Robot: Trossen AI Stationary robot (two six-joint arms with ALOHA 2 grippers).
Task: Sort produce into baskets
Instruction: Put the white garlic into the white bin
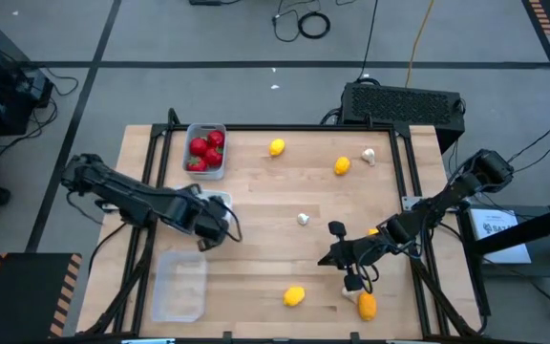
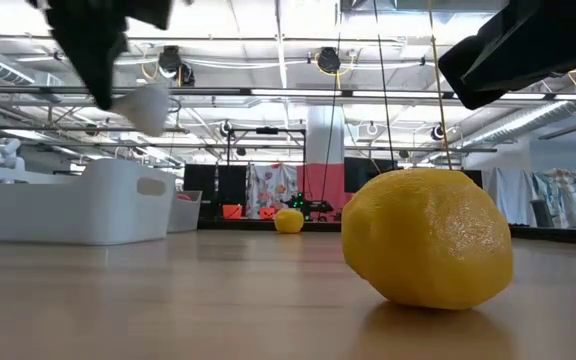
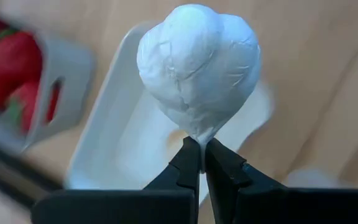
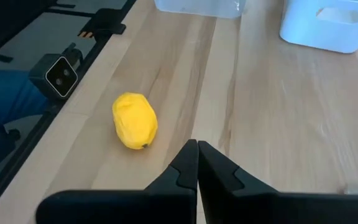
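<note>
My left gripper (image 3: 202,146) is shut on a whitish garlic bulb (image 3: 197,62) above the white basket (image 3: 123,143), which stands at the table's left middle (image 1: 220,199). In the low view the bulb (image 2: 148,105) hangs high above the table. The grey basket (image 1: 205,151) behind it holds red strawberries (image 1: 204,148). The clear basket (image 1: 179,285) stands near the front left. My right gripper (image 4: 197,146) is shut and empty over the table's front right (image 1: 325,260), a little short of a yellow lemon (image 4: 135,120). My left gripper pinches the garlic bulb's narrow stem tip (image 3: 201,134) between the free ends of its two fingers. The bulb sticks out beyond the fingertips, lifted clear above the white basket.
Loose on the table: two lemons (image 1: 277,147) (image 1: 342,164) and a garlic bulb (image 1: 368,156) at the back, another garlic bulb (image 1: 304,219) in the middle, a yellow lemon (image 1: 294,296) and an orange one (image 1: 367,306) at the front.
</note>
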